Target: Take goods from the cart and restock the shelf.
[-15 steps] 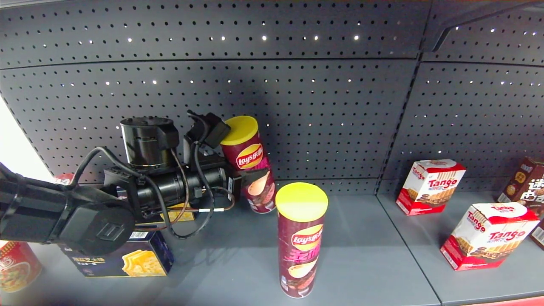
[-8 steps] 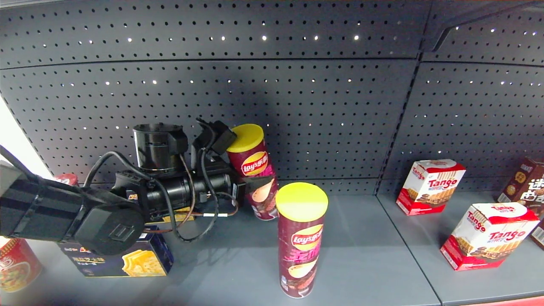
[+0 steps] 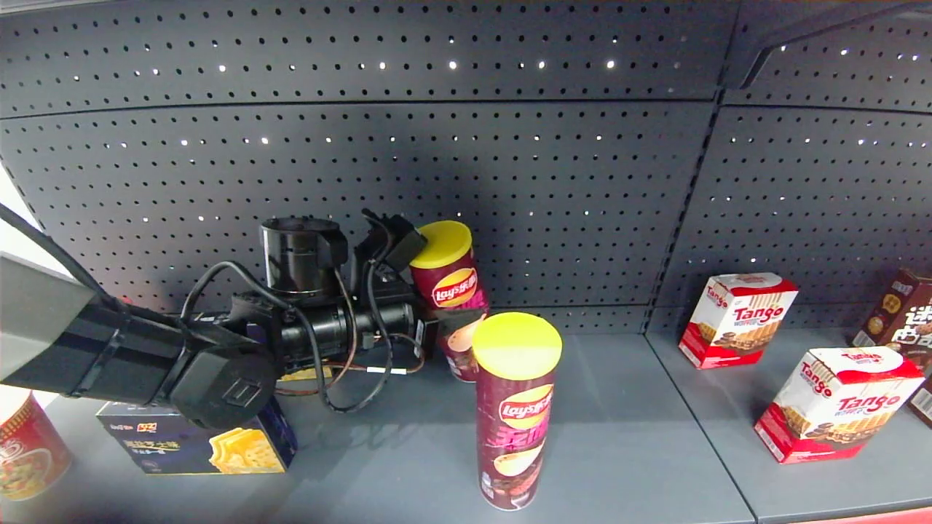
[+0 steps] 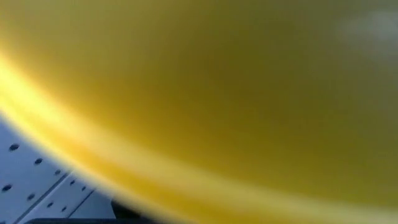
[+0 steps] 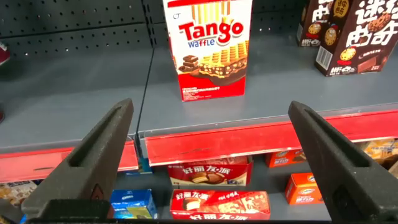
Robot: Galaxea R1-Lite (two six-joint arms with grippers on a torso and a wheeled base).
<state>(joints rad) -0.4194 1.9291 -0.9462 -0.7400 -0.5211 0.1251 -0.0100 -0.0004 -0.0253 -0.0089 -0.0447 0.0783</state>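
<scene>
Cans are the goods here: the left gripper (image 3: 450,322) is clenched around the middle of one chip can (image 3: 453,282), holding it at the back of the shelf (image 3: 641,451), close to the pegboard (image 3: 510,160). This can is tilted, its yellow lid (image 3: 440,244) leaning toward the robot's left, and whether its base touches the shelf cannot be told. In the left wrist view the lid (image 4: 236,93) sits right against the camera. A second can (image 3: 515,415) stands upright nearer the front edge, just beside the held one and partly covering its lower end. A blue box (image 3: 196,440) lies under the left arm, with a red tub (image 3: 29,451) beyond it. Two wafer boxes (image 3: 735,316) (image 3: 837,404) sit well apart to the right. The right gripper (image 5: 210,107) is released, fingers (image 5: 93,162) spread wide, hanging in front of the shelf's red strip (image 5: 249,140), facing a wafer box (image 5: 208,50) and a brown box (image 5: 342,34).
</scene>
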